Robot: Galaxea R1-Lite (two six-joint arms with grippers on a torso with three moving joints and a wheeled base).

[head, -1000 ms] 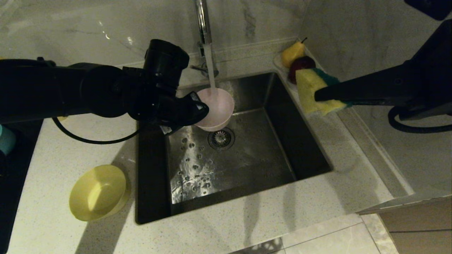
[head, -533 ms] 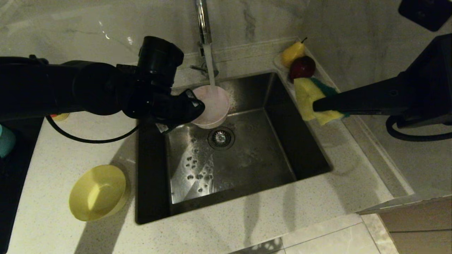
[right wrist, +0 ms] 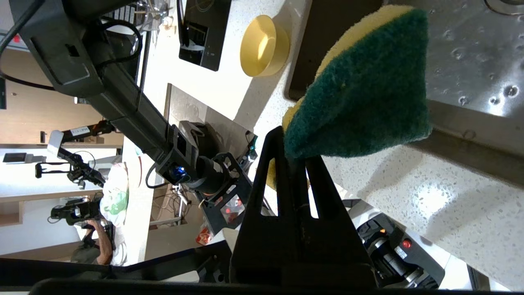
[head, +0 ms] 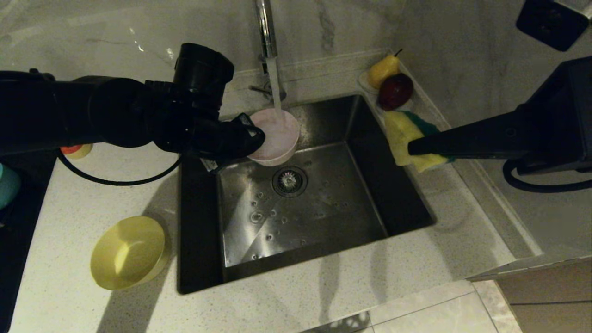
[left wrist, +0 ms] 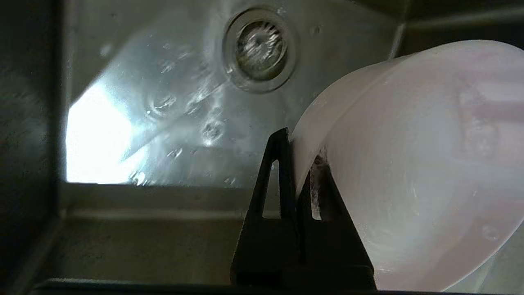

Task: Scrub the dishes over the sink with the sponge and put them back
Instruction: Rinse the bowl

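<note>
The left gripper [head: 252,138] is clenched on the rim of the pink bowl [head: 276,134], one finger inside the wall and one outside, and holds it above the sink [head: 407,208] at about 11 o'clock from the drain strainer [head: 289,181], under the thin stream from the tap [head: 266,32]. The right gripper [head: 414,147] is clamped on the sponge [head: 403,134], which hangs over the sink's 3 o'clock rim, well apart from the bowl.

To scrub well, the robot should probably tilt the bowl's mouth toward 3 o'clock and keep the rim pinch firm, since wet smooth plastic can slip or twist under a sideways push. The sponge should come in with a broad face against the inner wall and press lightly.

The bowl is matte, thin-walled and round. The sponge is soft yellow foam backed by a coarse dark green scouring layer, bent where the fingers squeeze it. The sink is brushed steel, square, beaded with droplets. A yellow bowl [head: 128,252] sits on the speckled counter [head: 69,222] at 8 o'clock from the drain.
</note>
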